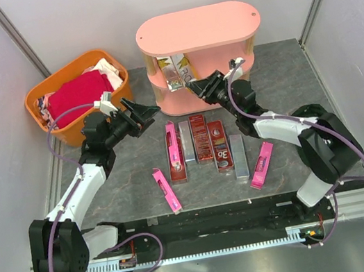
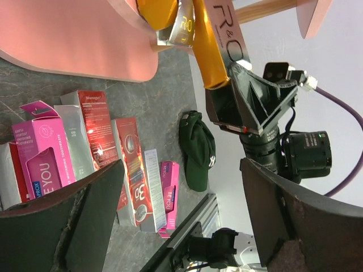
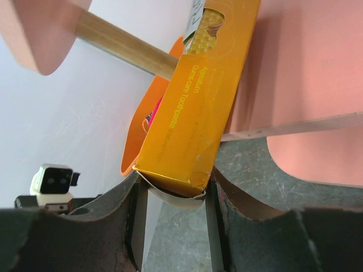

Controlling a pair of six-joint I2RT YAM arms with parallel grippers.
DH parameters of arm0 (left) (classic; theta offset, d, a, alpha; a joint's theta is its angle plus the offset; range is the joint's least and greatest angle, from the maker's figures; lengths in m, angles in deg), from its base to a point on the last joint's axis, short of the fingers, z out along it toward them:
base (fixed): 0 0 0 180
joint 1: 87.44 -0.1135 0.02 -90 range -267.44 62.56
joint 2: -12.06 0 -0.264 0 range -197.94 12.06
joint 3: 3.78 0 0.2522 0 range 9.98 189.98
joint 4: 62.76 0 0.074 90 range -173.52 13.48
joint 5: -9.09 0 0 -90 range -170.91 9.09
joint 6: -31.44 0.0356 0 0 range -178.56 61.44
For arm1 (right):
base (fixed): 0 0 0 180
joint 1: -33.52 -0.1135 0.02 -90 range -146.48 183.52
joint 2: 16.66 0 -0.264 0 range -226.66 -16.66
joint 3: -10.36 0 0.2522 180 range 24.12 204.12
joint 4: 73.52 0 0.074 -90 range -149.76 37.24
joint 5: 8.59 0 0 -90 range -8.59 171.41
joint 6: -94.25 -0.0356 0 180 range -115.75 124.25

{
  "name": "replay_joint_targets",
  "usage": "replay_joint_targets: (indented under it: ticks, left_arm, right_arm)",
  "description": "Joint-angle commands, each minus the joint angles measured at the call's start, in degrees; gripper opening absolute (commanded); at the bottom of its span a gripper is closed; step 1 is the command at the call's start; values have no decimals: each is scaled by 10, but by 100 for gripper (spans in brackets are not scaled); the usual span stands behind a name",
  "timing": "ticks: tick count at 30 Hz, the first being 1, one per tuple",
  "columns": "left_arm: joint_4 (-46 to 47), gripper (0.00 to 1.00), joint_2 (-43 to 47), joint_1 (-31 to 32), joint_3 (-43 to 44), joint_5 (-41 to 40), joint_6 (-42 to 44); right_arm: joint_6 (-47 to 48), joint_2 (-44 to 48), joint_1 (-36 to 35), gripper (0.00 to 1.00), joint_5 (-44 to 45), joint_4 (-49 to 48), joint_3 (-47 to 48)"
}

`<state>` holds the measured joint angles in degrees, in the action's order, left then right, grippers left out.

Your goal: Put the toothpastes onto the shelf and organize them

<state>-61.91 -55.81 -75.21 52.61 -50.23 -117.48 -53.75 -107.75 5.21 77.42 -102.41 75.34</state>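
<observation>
Right gripper is up at the shelf, jaws clamped on the near end of the gold carton. The wrist view shows both fingers pinching it right at the bottom flap. The carton's far end pokes into the middle tier, tilted, close by a wooden post and just beside a silver carton leaning on that tier. Left gripper hangs wide open with nothing in it, between the basket and the shelf.

The rest wait on the table. There's a row of cartons, dark red, silver and pink, near the shelf's foot. A pink carton lies stray at near left, and another sits at near right.

So the step in hand looks like seating this gold one, and here's how I'd call it. Push along the carton's own length so it slides in rather than levering on the tier's edge. The hold is only on the end, so go slowly or the carton may swivel in the jaws. Steer off the post and don't nudge the leaning silver one over. Get the carton's weight resting on the tier before the jaws part, then draw straight back toward the near side. The left arm should stay clear of that path. It looks well placed to take the left end of the row next.
</observation>
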Motion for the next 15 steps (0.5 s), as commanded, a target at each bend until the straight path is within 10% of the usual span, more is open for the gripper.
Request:
replay_joint_targets:
  ticks: [1,15]
  left_arm:
    - [4,91,10,-3,6,16,21]
    - [10,91,13,-3,-5,26,18]
  right_arm:
    - [-18,-27,1,7,17,-40,51]
    - [12,-84,11,10,19,-31,100]
